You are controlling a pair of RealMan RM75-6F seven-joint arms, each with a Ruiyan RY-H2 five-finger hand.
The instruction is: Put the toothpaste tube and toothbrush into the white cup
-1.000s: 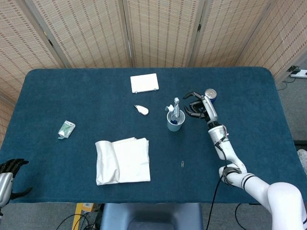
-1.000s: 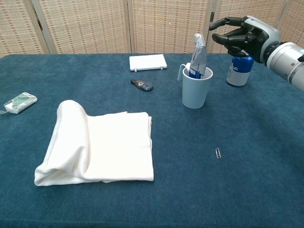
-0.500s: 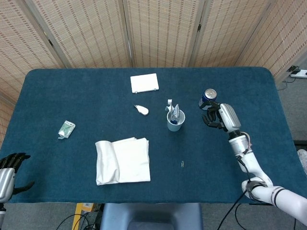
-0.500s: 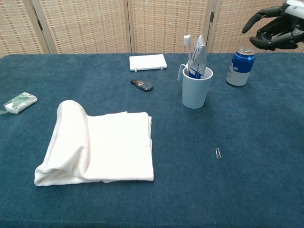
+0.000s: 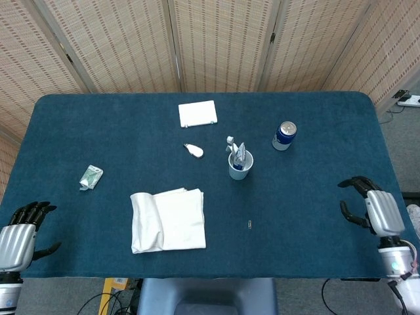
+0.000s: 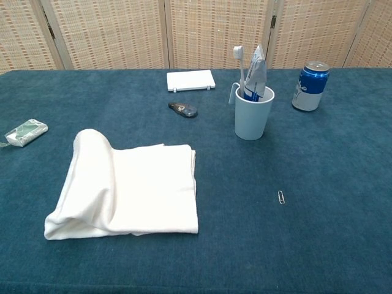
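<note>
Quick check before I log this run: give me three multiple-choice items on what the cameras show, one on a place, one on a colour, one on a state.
1. Where does the toothbrush stand?
A. On the folded towel
B. In the white cup
C. Beside the soda can

2. What colour is the soda can?
A. Blue
B. Red
C. Green

3. What is the right hand doing?
A. Gripping the soda can
B. Holding the toothpaste tube
C. Holding nothing, at the table's near right edge

Answers:
1. B: in the chest view the toothbrush stands in the white cup, next to the toothpaste tube.
2. A: its body shows blue in both views.
3. C: the head view shows its fingers apart, far from the cup; the left hand likewise holds nothing at the near left corner.
</note>
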